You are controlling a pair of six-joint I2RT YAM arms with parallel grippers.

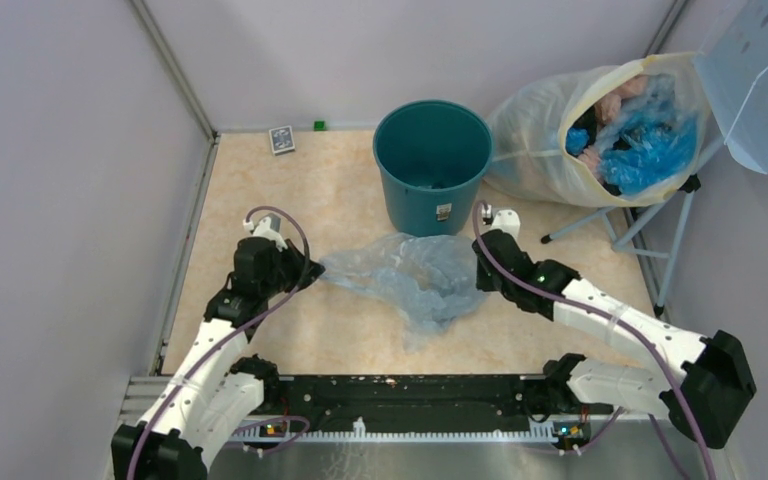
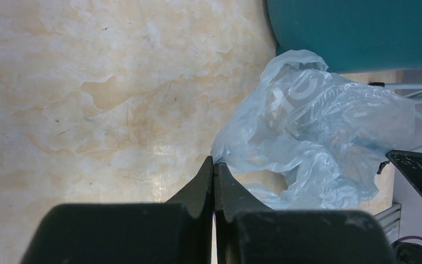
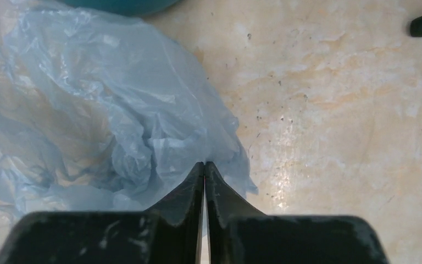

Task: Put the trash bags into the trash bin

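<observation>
Bag point(image 1: 412, 280) crumpled on worktop point(image 1: 260, 200) at the 6 o'clock side of the bin point(image 1: 430, 165), left pincer point(image 2: 213, 165) and right pincer point(image 3: 204, 165) seemingly clamped on its 9 and 3 o'clock edges; best raised evenly, clearing the rim.

A: Top cam: bright, even light from above. Shadows faint and soft. Picture slightly soft overall.
B: Wrist cams?
A: Both show a white glare patch on the table point(image 2: 156, 159) just beyond the fingers point(image 2: 198, 192). Fingers close to the lens are dark, with little detail.
B: Bag point(image 3: 115, 110)?
A: Shine on its creases. In the right wrist cam it goes hazy toward the left edge.
</observation>
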